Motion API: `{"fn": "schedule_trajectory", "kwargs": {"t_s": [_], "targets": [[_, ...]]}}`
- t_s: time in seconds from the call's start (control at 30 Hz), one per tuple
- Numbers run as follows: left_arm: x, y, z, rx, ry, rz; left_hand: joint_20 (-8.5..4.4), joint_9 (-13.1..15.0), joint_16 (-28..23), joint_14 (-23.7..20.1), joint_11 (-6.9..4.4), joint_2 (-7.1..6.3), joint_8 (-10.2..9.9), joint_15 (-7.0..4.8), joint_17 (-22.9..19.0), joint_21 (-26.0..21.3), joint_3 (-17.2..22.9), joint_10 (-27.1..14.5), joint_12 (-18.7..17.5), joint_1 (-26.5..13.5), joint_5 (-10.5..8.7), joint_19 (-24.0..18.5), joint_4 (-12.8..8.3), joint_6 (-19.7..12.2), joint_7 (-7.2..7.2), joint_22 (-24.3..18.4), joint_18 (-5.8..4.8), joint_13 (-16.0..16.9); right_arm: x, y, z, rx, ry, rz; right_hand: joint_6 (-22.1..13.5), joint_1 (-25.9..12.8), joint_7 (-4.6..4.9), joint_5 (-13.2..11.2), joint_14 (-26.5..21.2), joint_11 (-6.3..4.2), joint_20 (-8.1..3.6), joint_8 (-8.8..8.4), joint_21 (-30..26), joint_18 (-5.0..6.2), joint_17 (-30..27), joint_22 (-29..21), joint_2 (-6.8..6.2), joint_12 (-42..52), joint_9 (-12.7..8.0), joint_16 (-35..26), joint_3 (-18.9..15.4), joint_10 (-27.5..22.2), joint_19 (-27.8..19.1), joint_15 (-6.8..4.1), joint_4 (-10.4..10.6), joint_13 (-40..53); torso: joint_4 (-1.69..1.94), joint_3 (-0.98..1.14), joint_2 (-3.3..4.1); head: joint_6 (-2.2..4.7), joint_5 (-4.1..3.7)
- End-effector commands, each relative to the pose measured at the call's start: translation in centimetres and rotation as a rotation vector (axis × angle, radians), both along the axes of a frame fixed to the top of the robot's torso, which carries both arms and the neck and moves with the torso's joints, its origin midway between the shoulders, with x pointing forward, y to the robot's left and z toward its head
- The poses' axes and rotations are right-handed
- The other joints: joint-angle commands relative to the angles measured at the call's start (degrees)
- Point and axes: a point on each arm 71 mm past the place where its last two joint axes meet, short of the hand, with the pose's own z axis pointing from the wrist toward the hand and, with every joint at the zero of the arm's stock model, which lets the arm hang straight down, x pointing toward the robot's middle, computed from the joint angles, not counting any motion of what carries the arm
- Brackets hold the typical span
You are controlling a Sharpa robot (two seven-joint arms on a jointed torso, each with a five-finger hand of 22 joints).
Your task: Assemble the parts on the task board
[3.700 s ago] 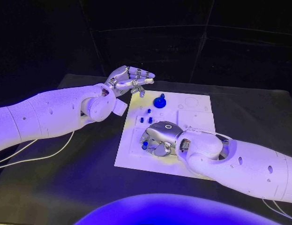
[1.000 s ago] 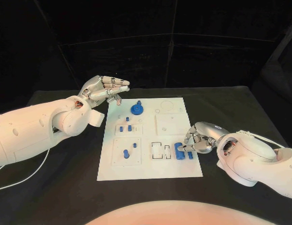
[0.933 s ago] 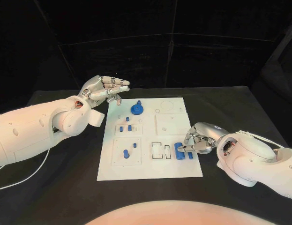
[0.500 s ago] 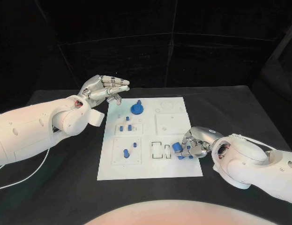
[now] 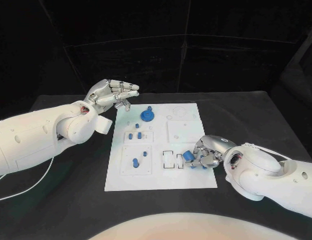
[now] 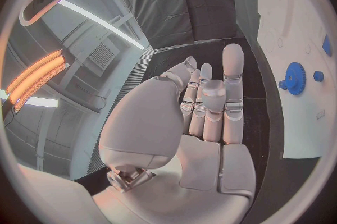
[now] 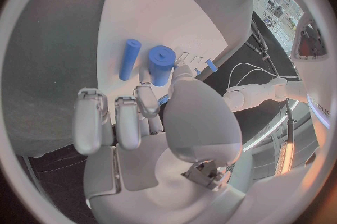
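Observation:
The white task board lies mid-table. My right hand is at its front right part and pinches a thick blue cylinder between thumb and a finger; the right wrist view shows this cylinder standing out over the board. A thin blue peg lies beside it on the board. My left hand hangs above the table by the board's far left corner, fingers curled in, holding nothing. A blue gear with a knob stands at the board's far end.
Several small blue pegs stand in the board's left column, and one longer piece lies nearer the front. Rectangular slots sit just left of my right hand. The left wrist view shows the gear on the board.
My right hand has moved well to the right over the board, to the thick blue cylinder. The left hand has stayed where it was.

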Motion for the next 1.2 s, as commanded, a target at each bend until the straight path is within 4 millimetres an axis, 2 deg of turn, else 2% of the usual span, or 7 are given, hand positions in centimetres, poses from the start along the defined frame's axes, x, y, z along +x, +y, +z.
{"fn": "schedule_trajectory", "kwargs": {"t_s": [0.03,0.1,0.17,0.4,0.57,0.93,1.2], "targets": [[0.0,-0.1,0.1,-0.01,-0.001,-0.01,0.19,0.0,-0.2,-0.4,-0.05,0.24,0.4,0.07,-0.1,-0.1,-0.1,-0.3,0.3,0.3,0.29,-0.2,-0.2,-0.2,-0.08,-0.1,0.79,0.1,-0.1,-0.1,-0.3,-0.007,-0.008,-0.003,0.0,1.8,-0.17,1.2,4.0,-0.09,-0.04,0.74,0.5,-0.72,4.0,1.6,0.83,0.5,0.3,0.2,0.2,0.6,0.6,-0.25,-0.2,0.6,-0.03,-0.04,0.0,-0.03,0.07],[0.0,-0.1,0.1,-0.01,-0.001,-0.01,0.19,0.0,-0.2,-0.4,-0.05,0.24,0.4,0.07,-0.1,-0.1,-0.1,-0.3,0.3,0.3,0.29,-0.2,-0.2,-0.2,-0.08,-0.1,0.79,0.1,-0.1,-0.1,-0.1,0.015,-0.031,-0.01,0.8,2.9,-0.44,2.9,4.1,-0.33,-0.17,1.4,0.8,-0.83,4.3,2.2,2.09,1.4,0.7,0.4,0.7,1.4,0.8,-0.42,-0.5,1.8,-0.08,-0.06,-0.03,-0.04,0.12],[0.0,-0.1,0.1,-0.009,0.0,-0.01,0.19,0.0,-0.2,-0.4,-0.05,0.24,0.4,0.07,-0.1,-0.1,-0.1,-0.3,0.3,0.3,0.29,-0.2,-0.2,-0.2,-0.08,-0.1,0.79,0.1,-0.2,-0.1,0.3,0.041,-0.057,-0.016,1.5,3.4,-0.73,4.3,4.1,-0.6,-0.37,1.84,1.1,-0.95,4.6,2.8,2.68,2.2,1.1,0.6,0.7,2.2,1.1,-0.63,-0.6,2.8,-0.16,-0.05,-0.06,-0.06,0.22],[0.0,0.0,0.1,-0.009,0.0,-0.01,0.2,0.0,-0.3,-0.5,-0.05,0.27,0.4,0.08,-0.2,-0.4,-0.2,-0.3,0.4,0.2,0.29,-0.3,-0.2,-0.2,-0.08,-0.2,0.83,0.1,-0.9,0.1,1.6,0.16,-0.126,-0.04,2.6,4.6,-1.45,7.3,4.3,-1.26,-0.88,2.35,1.7,-1.16,5.3,3.9,3.75,3.2,1.8,0.9,0.7,3.3,1.5,-1.19,-1.0,4.3,-0.06,-0.09,-0.1,-0.03,0.11],[0.0,-0.1,0.1,-0.01,0.001,-0.014,0.2,0.0,-0.3,-0.5,-0.05,0.27,0.4,0.08,-0.2,-0.4,-0.2,-0.3,0.4,0.2,0.29,-0.3,-0.2,-0.2,-0.08,-0.2,0.83,0.1,-1.4,0.5,2.3,0.24,-0.129,-0.062,2.6,4.7,-1.47,7.6,4.3,-1.29,-0.94,2.29,1.8,-1.19,5.3,4.0,3.92,3.3,1.9,0.9,0.7,3.3,1.6,-1.24,-1.0,4.4,0.09,-0.1,-0.06,0.08,0.18],[-0.1,-0.2,0.1,-0.011,0.003,-0.017,0.2,0.0,-0.3,-0.5,-0.05,0.27,0.4,0.08,-0.2,-0.4,-0.2,-0.3,0.4,0.2,0.29,-0.3,-0.2,-0.2,-0.08,-0.2,0.83,0.1,-1.7,2.5,1.9,0.275,-0.045,-0.037,2.5,3.9,-1.36,7.9,4.2,-1.22,-0.99,2.06,1.8,-1.2,5.2,4.0,4.15,2.9,2.1,0.9,0.1,3.3,1.6,-1.22,-0.3,4.4,-0.01,-0.11,0.0,0.06,0.63],[-0.1,-0.4,0.1,-0.012,0.003,-0.02,0.2,0.0,-0.3,-0.5,-0.05,0.27,0.4,0.08,-0.2,-0.4,-0.2,-0.3,0.4,0.2,0.29,-0.3,-0.2,-0.2,-0.08,-0.2,0.83,0.1,-1.5,4.4,1.3,0.252,0.014,-0.019,4.5,1.7,-2.15,5.5,4.2,-1.82,-1.31,3.17,1.9,-1.21,5.2,4.2,5.04,2.6,3.2,0.8,-1.5,3.6,1.6,-1.65,1.2,4.5,0.02,-0.03,-0.01,0.13,0.87]]}}
